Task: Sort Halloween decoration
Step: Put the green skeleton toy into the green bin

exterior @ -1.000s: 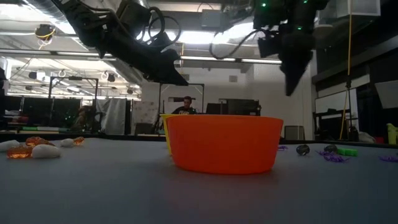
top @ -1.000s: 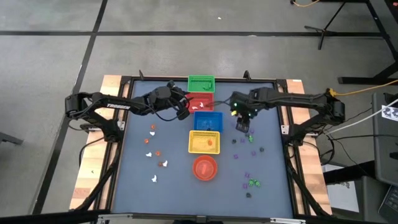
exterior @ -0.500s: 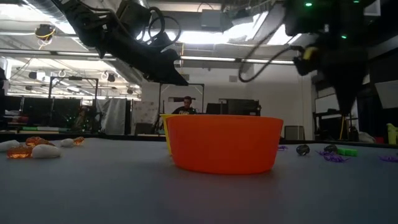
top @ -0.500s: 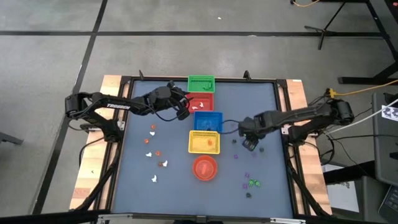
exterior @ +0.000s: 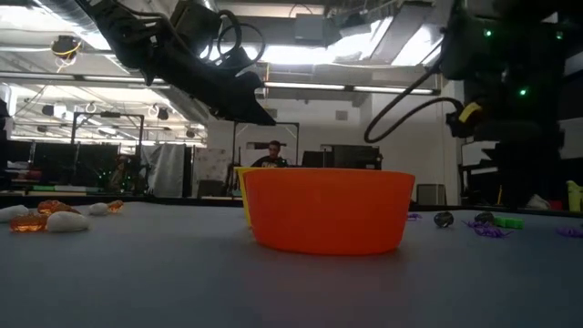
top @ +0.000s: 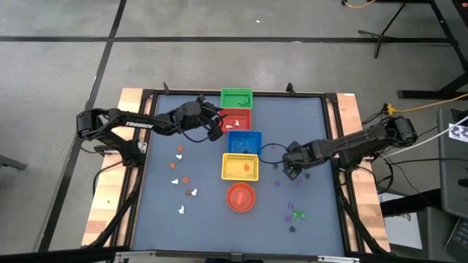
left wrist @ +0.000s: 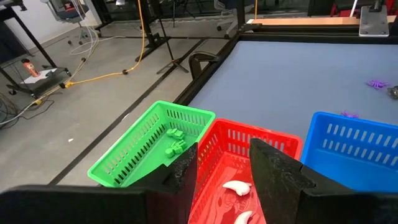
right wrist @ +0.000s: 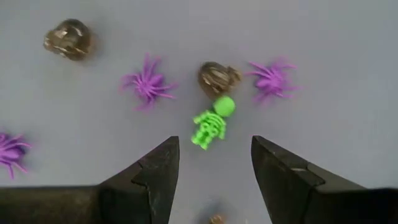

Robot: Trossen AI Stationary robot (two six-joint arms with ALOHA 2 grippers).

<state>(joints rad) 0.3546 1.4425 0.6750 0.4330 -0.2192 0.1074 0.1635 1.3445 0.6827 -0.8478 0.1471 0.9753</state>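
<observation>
1. The right claw, fingers half open and holding nothing, hangs over a green skeleton right of centre on the table.
2. A dark skull touches the skeleton; purple spiders lie near.
3. The left claw, partly open and empty, hovers above the red basket, upper centre.

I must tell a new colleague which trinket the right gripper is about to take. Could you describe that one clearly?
Find the right gripper, open and low over the table's right half beside the yellow basket. Just ahead of its fingers lies a green skeleton. Its neighbours are purple spiders and a dark skull; it is the only green piece there.
</observation>
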